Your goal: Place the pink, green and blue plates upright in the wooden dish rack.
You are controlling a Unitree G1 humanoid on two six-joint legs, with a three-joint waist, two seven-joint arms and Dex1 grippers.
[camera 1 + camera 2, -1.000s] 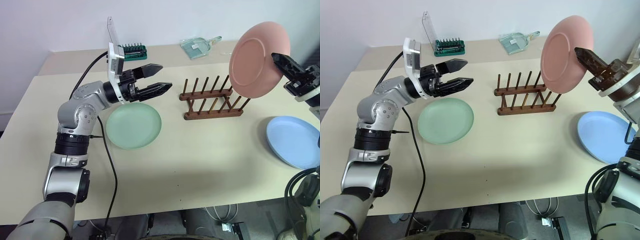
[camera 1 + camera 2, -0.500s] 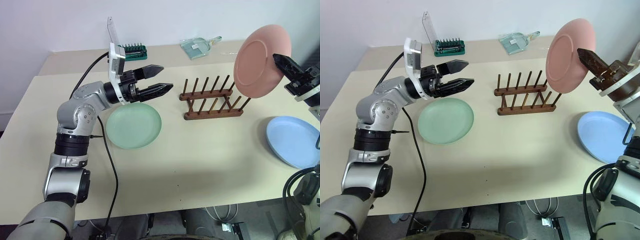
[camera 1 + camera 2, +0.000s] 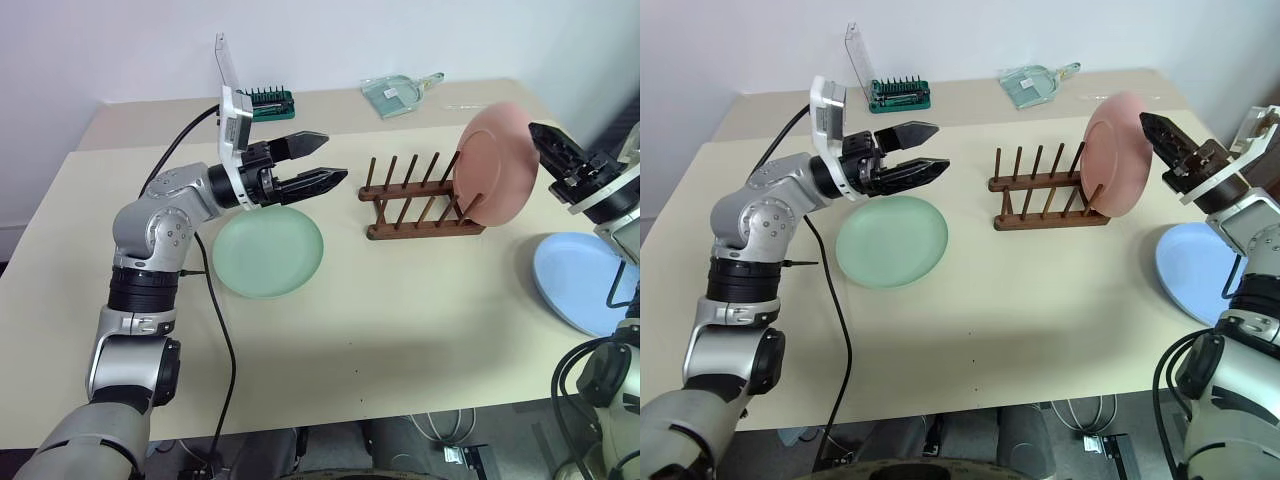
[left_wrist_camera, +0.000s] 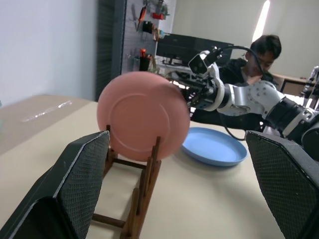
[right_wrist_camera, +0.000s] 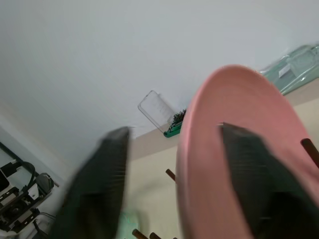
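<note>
Head views: we are seeing the pink plate (image 3: pixel 492 163) standing upright at the right end of the wooden dish rack (image 3: pixel 420 198) on the table (image 3: pixel 400 300). The right gripper (image 3: pixel 548 148) is sitting just right of the plate's rim, its fingers spread apart. The green plate (image 3: pixel 268 251) is lying flat left of the rack, the blue plate (image 3: pixel 585 281) flat at the right edge. The left gripper (image 3: pixel 322 160) is hovering above the green plate, fingers wide open and empty.

Left wrist view: the pink plate is resting between the rack's pegs.

Right wrist view: the fingers (image 5: pixel 249 179) are straddling the plate's rim, one on each side, apart.
</note>
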